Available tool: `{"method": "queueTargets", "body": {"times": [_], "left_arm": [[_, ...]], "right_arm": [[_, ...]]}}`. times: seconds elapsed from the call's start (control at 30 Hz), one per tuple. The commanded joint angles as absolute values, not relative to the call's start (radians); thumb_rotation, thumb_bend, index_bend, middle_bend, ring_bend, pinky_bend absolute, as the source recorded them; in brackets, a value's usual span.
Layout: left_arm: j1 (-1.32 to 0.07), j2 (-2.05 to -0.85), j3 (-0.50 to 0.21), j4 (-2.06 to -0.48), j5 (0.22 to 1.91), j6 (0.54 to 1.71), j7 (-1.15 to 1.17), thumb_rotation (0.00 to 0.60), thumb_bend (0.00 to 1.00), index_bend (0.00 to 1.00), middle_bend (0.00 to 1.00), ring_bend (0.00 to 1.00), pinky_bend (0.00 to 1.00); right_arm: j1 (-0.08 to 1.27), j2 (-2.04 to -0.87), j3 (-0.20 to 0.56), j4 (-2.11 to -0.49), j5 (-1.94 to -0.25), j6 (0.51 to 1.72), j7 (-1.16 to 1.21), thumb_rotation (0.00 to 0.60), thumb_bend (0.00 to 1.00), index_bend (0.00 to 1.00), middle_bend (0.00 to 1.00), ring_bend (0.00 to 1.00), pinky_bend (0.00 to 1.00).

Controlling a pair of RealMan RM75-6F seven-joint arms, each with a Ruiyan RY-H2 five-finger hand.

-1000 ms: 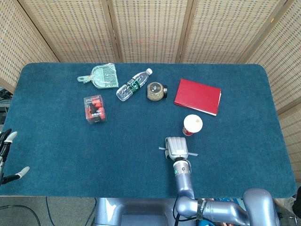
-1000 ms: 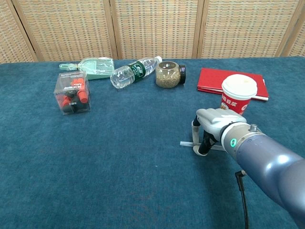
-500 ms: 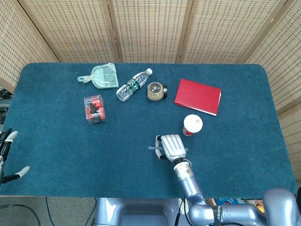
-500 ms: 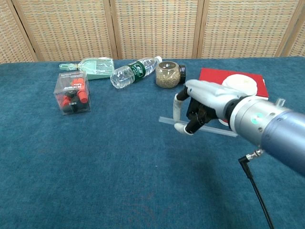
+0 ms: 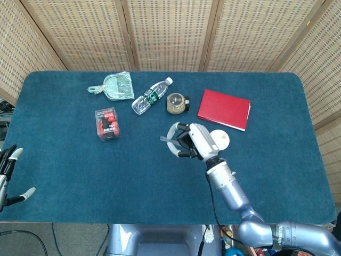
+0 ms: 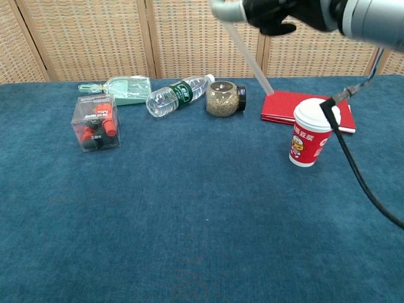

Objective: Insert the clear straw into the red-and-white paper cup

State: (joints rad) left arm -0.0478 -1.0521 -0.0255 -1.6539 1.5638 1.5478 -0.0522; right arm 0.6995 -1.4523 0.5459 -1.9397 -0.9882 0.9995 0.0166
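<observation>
The red-and-white paper cup (image 6: 310,134) with a white lid stands upright on the blue table, in front of the red book. My right hand (image 6: 278,11) is raised high above the table and grips the clear straw (image 6: 249,58). The straw slants down to the right, and its lower tip hangs above the book's left edge, up and left of the cup. In the head view the right hand (image 5: 189,141) sits just left of the cup (image 5: 222,138) and hides part of it; the straw (image 5: 166,140) pokes out to its left. My left hand (image 5: 8,173) hangs off the table's left edge, fingers apart, holding nothing.
A red book (image 5: 224,109) lies behind the cup. Further back are a black-lidded jar (image 5: 177,103) on its side, a water bottle (image 5: 151,96) lying down, a green dustpan (image 5: 114,86) and a clear box (image 5: 107,124) of red items. Wicker screens stand behind the table.
My right hand has lifted the straw off the table, rising high and moving away from the front edge. The straw went from lying flat to steeply slanted. The cup has not moved.
</observation>
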Motion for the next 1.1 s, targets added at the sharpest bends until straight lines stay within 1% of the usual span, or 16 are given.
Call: {"method": "queueTargets", "body": {"times": [0.03, 0.27, 0.4, 0.47, 0.63, 0.83, 1.1], "left_arm": [[-0.048, -1.053, -0.026, -1.654, 1.563, 1.549, -0.051, 0.600, 0.17, 0.00, 0.00, 0.00, 0.00], [-0.048, -1.058, -0.028, -1.654, 1.562, 1.552, -0.036, 0.600, 0.17, 0.00, 0.00, 0.00, 0.00], [-0.046, -1.059, -0.026, -1.657, 1.565, 1.555, -0.030, 0.600, 0.17, 0.00, 0.00, 0.00, 0.00], [-0.043, -1.058, -0.025, -1.663, 1.569, 1.563, -0.029, 0.600, 0.17, 0.00, 0.00, 0.00, 0.00], [-0.042, -1.054, -0.023, -1.666, 1.573, 1.565, -0.035, 0.600, 0.17, 0.00, 0.00, 0.00, 0.00], [-0.040, -1.052, -0.020, -1.669, 1.581, 1.570, -0.035, 0.600, 0.17, 0.00, 0.00, 0.00, 0.00], [-0.040, -1.052, -0.020, -1.670, 1.579, 1.568, -0.035, 0.600, 0.17, 0.00, 0.00, 0.00, 0.00]], "right_arm": [[0.710, -1.400, 0.640, -1.908, -0.944, 0.957, 0.150, 0.600, 0.59, 0.73, 1.00, 0.95, 1.00], [0.716, -1.394, 0.685, -1.822, -0.856, 0.923, 0.299, 0.600, 0.59, 0.73, 1.00, 0.95, 1.00], [0.710, -1.403, 0.681, -1.761, -0.842, 0.907, 0.365, 0.600, 0.59, 0.73, 1.00, 0.95, 1.00], [0.689, -1.416, 0.680, -1.689, -0.822, 0.888, 0.447, 0.600, 0.59, 0.73, 1.00, 0.95, 1.00], [0.647, -1.412, 0.671, -1.617, -0.901, 0.843, 0.596, 0.600, 0.59, 0.73, 1.00, 0.95, 1.00], [0.597, -1.396, 0.665, -1.577, -0.970, 0.818, 0.745, 0.600, 0.59, 0.73, 1.00, 0.95, 1.00], [0.565, -1.381, 0.615, -1.558, -1.089, 0.818, 0.837, 0.600, 0.59, 0.73, 1.00, 0.95, 1.00]]}}
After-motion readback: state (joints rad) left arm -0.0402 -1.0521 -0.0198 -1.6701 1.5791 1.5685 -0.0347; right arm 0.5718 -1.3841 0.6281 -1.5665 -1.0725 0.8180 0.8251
